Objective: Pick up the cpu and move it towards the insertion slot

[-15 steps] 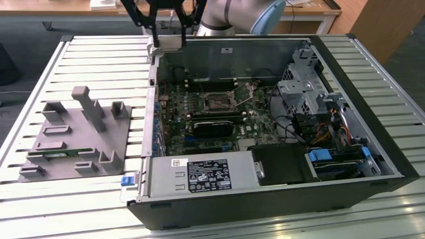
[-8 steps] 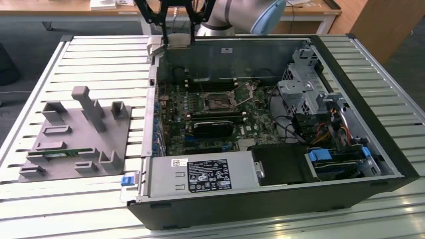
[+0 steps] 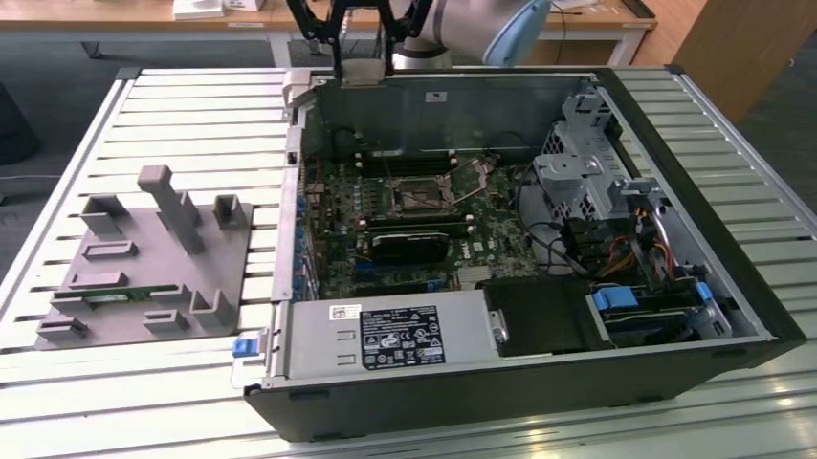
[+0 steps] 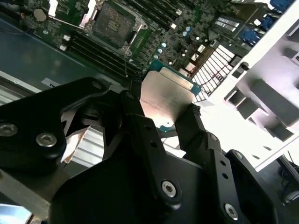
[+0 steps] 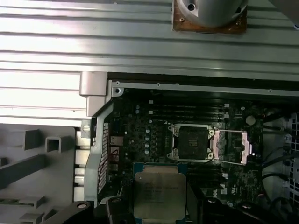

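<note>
One cpu (image 5: 157, 194) clamped by opposite edges in shut jaws; light, stiff, fragile; held above the case, short of slot (image 5: 192, 142).

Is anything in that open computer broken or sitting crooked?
Nothing stands out as damaged or spilled. The cpu is held flat between the gripper fingers, above the board. The insertion slot is bare, its metal cover swung open beside it, which suits a socket with no chip in it yet.
</note>
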{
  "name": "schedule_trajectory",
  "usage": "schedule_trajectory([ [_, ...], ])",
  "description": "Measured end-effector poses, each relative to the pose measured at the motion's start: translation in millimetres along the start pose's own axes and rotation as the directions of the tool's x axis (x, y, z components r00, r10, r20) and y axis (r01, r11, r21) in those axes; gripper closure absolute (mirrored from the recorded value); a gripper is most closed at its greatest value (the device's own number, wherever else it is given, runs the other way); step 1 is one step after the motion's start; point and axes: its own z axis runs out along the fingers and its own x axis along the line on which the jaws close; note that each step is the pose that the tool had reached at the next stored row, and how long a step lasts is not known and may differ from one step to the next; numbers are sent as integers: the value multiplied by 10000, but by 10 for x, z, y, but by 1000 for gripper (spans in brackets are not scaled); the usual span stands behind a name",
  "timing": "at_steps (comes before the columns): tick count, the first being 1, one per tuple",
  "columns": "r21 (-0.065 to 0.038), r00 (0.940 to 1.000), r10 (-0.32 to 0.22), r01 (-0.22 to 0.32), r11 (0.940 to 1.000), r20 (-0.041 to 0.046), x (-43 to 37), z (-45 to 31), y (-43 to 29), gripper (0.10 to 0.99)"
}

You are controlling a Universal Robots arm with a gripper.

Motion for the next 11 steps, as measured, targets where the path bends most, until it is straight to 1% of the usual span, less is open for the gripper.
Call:
schedule_trajectory([
  [7, 0, 10000, 0, 0, 10000, 0, -180, 9, 87, 545],
  [11, 1, 10000, -1, 1, 10000, -1, -291, 11, 104, 545],
])
